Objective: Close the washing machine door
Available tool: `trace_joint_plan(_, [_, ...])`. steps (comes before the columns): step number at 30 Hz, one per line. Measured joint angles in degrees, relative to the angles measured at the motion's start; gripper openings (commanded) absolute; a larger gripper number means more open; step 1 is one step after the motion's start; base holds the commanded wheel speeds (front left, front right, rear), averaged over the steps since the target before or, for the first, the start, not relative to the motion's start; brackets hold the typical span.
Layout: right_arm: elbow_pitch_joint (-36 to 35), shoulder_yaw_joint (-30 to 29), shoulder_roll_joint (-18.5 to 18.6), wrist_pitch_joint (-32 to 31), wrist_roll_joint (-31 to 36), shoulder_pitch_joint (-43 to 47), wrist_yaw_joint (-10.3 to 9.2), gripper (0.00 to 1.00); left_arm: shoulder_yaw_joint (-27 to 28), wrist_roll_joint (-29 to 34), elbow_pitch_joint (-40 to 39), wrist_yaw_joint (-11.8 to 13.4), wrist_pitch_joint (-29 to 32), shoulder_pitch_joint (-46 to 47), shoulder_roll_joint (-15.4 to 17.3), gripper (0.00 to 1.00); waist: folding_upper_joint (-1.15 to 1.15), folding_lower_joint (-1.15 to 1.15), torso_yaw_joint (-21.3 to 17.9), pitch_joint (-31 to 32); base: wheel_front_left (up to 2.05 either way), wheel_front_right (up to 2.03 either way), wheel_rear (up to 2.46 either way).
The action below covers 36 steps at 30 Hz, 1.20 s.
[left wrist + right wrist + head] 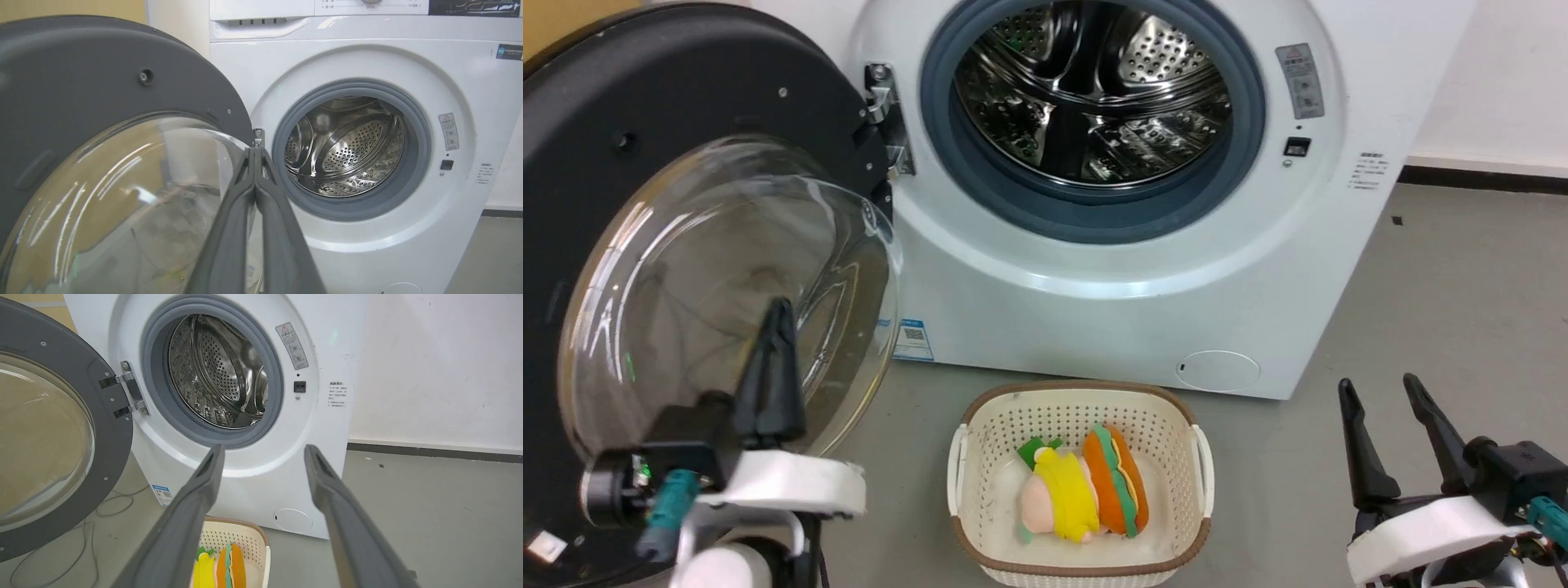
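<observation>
My left claw (779,322) is shut tight. Its two fingers press flat together and hold nothing. It points up in front of the glass bowl (727,278) of the door (686,82). I cannot tell if it touches the glass. In the left wrist view, the tip is just by the right edge of the bowl.

The door is wide open. It hangs on a hinge (882,106) at the left side of the washer (1143,310). The black ring and the bowl face me. The round hole is open, and I can see the shiny drum (1094,90) inside its grey ring (1241,163).

My right claw (1379,388) is open, with its fingers spread apart. It holds nothing. It is low on the right, well away from the door.

A cream basket (1078,390) sits on the floor (1462,310), just in front of the washer. Two soft toys lie side by side in it, one yellow (1066,490) and one orange (1115,478).
</observation>
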<state>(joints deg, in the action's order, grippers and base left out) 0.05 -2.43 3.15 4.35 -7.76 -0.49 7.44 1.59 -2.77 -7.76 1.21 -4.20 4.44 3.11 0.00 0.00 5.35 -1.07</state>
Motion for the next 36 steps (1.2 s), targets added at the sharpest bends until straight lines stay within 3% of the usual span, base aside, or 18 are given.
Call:
trace_joint_plan(12, [0.7, -0.9, 0.0, 1.4, -2.1, 0.2, 0.00, 1.00, 7.1, -4.7, -3.3, -2.4, -1.6, 7.3, 2.4, 0.00, 0.00, 0.00, 4.0, -0.9, 0.00, 0.00, 0.00])
trace_joint_plan(23, [1.4, -2.4, 0.0, 2.8, -4.1, 0.2, 0.00, 1.00, 16.2, -14.0, -1.8, -3.4, -2.3, 13.0, 6.4, 0.00, 0.00, 0.00, 7.2, -2.5, 0.00, 0.00, 0.00])
trace_joint_plan(36, [3.0, -4.4, 0.0, 4.3, -6.0, 0.2, 0.00, 1.00, 24.4, -25.8, 5.2, -2.4, 4.4, 17.9, 10.9, 0.00, 0.00, 0.00, 11.9, -4.2, 0.00, 0.00, 0.00])
